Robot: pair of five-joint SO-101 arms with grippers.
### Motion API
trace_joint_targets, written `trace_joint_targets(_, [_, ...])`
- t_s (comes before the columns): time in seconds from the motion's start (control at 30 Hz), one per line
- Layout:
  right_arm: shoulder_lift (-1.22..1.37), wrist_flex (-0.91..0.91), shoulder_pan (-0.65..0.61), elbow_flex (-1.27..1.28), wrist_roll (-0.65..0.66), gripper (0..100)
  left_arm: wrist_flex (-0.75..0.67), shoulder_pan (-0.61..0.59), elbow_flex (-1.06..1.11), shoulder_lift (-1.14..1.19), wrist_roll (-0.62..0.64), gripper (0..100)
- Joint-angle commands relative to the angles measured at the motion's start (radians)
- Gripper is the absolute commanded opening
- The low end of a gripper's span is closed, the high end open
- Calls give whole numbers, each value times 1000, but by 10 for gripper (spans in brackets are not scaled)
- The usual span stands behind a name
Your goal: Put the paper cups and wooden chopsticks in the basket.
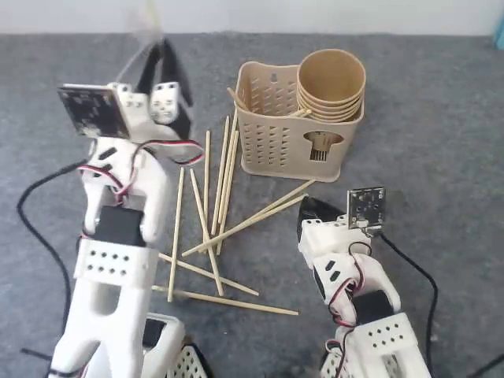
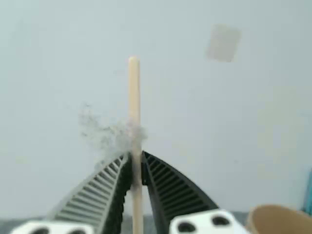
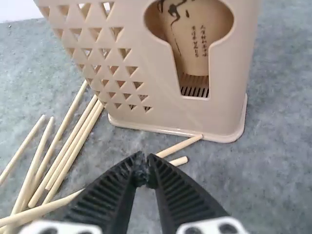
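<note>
High above the mat [image 1: 441, 157], the left gripper [image 2: 135, 168] pinches one chopstick [image 2: 134, 107] upright — high enough, I judge, to clear the rim of the basket [image 1: 272, 134] where the cups [image 1: 335, 102] sit stacked. Its wrist view makes that grip plain; the high view adds loose chopsticks [image 1: 207, 173] beside the basket — and the right gripper [image 3: 144, 170] low, fingers pressed together, empty.
</note>
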Motion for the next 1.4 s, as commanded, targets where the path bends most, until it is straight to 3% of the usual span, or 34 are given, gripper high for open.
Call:
trace_joint_targets(0.0, [15, -22, -8, 17, 15, 8, -124, 130, -140, -38, -6, 13])
trace_joint_targets(0.2, [12, -22, -4, 17, 15, 8, -226, 212, -188, 35, -5, 13])
trace_joint_targets(0.37, [15, -22, -4, 17, 15, 8, -420, 215, -216, 229, -5, 13])
trace_joint_targets(0.77, [18, -22, -4, 17, 61, 8, -509, 195, -223, 485, -6, 13])
trace_joint_targets(0.93, [18, -22, -4, 17, 64, 8, -508, 186, -171, 522, -6, 28])
trace_joint_targets(1.1, [18, -19, -4, 17, 64, 8, -488, 181, -159, 517, -3, 195])
trace_joint_targets(1.17, [18, -18, -4, 17, 64, 8, -425, 181, -171, 514, -3, 241])
trace_joint_targets(1.37, [18, -15, -4, 17, 66, 8, -184, 180, -182, 347, -3, 245])
